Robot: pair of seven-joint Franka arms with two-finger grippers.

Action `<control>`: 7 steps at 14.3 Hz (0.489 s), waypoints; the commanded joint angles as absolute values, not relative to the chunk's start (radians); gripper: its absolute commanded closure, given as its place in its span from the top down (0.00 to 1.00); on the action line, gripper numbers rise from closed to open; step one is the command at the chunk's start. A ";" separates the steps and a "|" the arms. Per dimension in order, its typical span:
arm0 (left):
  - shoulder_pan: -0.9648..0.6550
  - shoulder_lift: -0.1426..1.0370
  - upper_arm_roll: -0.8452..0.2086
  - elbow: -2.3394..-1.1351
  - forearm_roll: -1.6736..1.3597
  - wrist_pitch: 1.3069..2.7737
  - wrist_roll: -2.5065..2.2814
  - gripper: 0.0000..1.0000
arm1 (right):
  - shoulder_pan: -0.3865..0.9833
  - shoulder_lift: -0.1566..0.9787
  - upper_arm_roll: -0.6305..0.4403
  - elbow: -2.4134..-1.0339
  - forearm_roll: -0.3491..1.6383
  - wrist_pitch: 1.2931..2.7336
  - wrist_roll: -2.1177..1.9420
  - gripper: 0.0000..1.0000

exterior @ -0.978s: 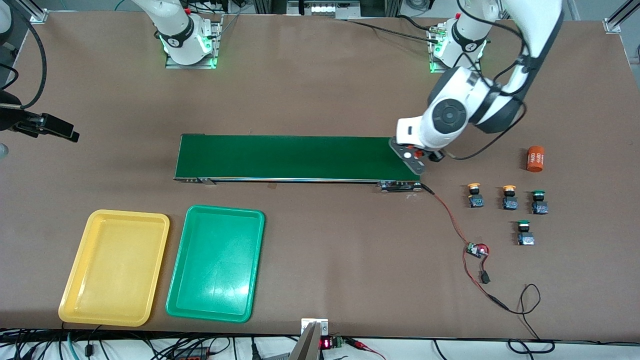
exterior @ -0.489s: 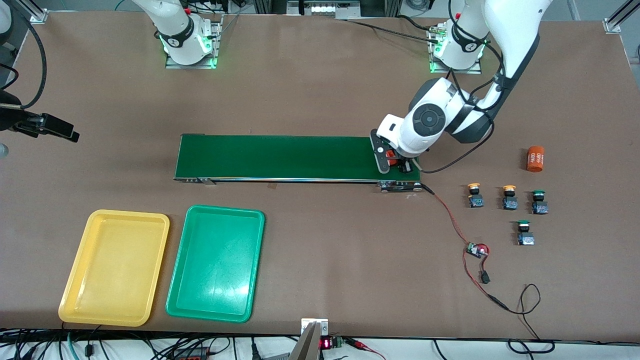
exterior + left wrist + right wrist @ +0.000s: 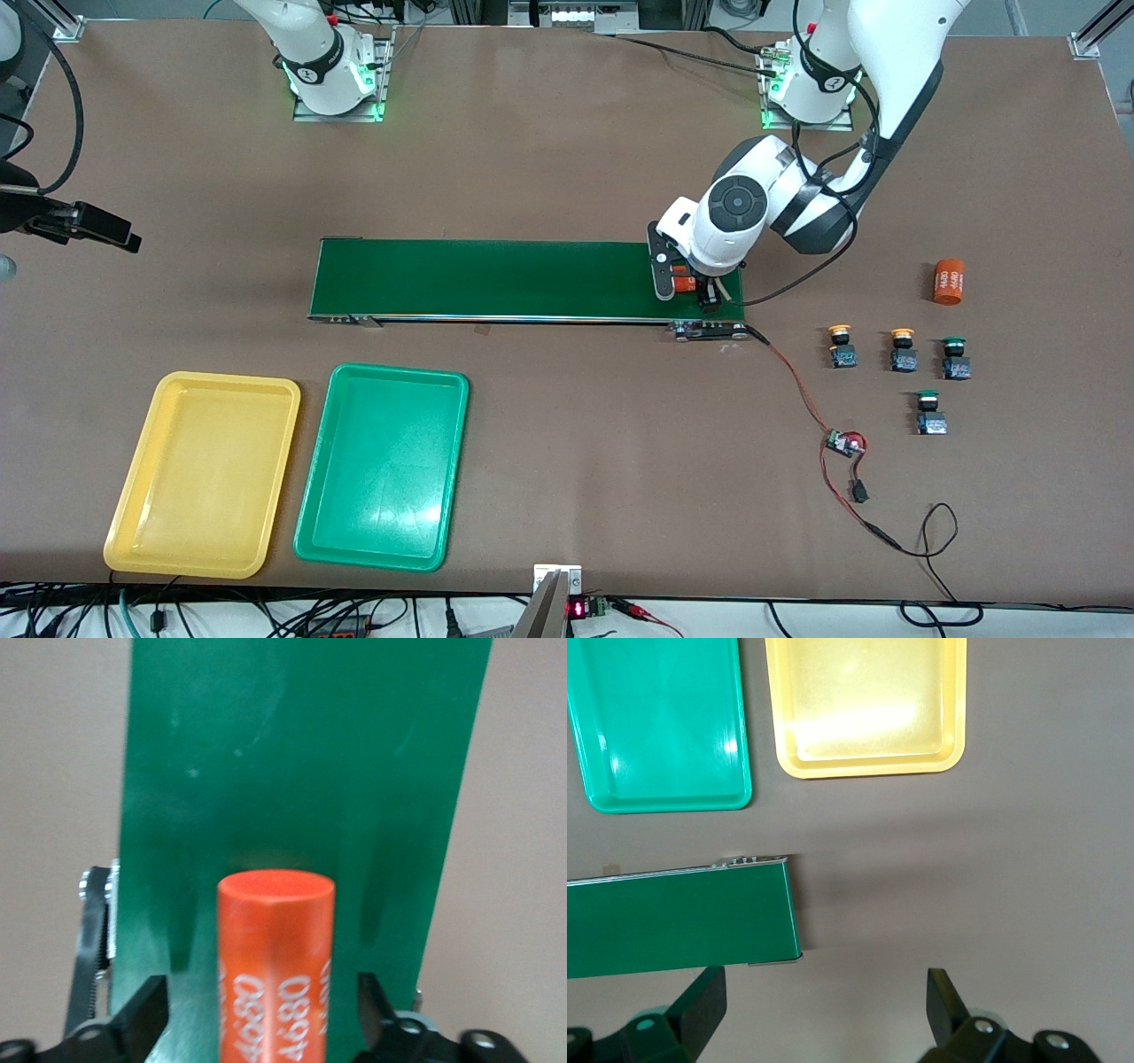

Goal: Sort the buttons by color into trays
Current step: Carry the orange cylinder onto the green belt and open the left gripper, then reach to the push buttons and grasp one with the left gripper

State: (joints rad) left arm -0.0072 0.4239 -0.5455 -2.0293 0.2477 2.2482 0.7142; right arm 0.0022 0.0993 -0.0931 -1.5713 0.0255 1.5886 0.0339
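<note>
Two yellow-capped buttons [image 3: 839, 335] [image 3: 902, 337] and two green-capped buttons [image 3: 954, 344] [image 3: 928, 397] stand on the table at the left arm's end, nearer the front camera than the belt. The yellow tray [image 3: 226, 378] [image 3: 868, 771] and the green tray [image 3: 399, 369] [image 3: 664, 803] lie side by side near the front edge; both hold nothing. My left gripper [image 3: 687, 285] [image 3: 259, 997] is open over the belt's end, astride an orange cylinder marked 4680 [image 3: 275, 930], with a gap on each side. My right gripper [image 3: 824, 1001] hangs open and empty above bare table beside the belt's other end.
The long dark-green conveyor belt [image 3: 496, 279] [image 3: 673, 917] crosses the middle of the table. A second orange cylinder [image 3: 948, 282] lies by the buttons. A red-and-black cable with a small board [image 3: 843, 441] runs from the belt toward the front edge.
The left arm has swung along the belt's end toward the right arm's side and come lower. Its fingers have opened off the orange cylinder. The right arm has not moved.
</note>
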 commanded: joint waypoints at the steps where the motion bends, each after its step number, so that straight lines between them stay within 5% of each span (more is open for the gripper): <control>1: 0.008 0.397 -0.545 -1.949 0.259 2.105 0.713 1.00 | -0.002 0.106 -0.095 -1.555 0.040 1.582 0.023 1.00; 7: 0.021 0.373 -0.528 -1.799 0.267 1.809 0.318 1.00 | -0.002 0.107 -0.095 -1.554 0.040 1.585 0.023 1.00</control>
State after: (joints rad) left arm 0.0150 0.3990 -0.5378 -1.8107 0.2481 1.8554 0.4653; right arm 0.0021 0.0993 -0.0931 -1.5713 0.0255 1.5886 0.0339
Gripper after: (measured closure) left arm 0.000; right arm 0.000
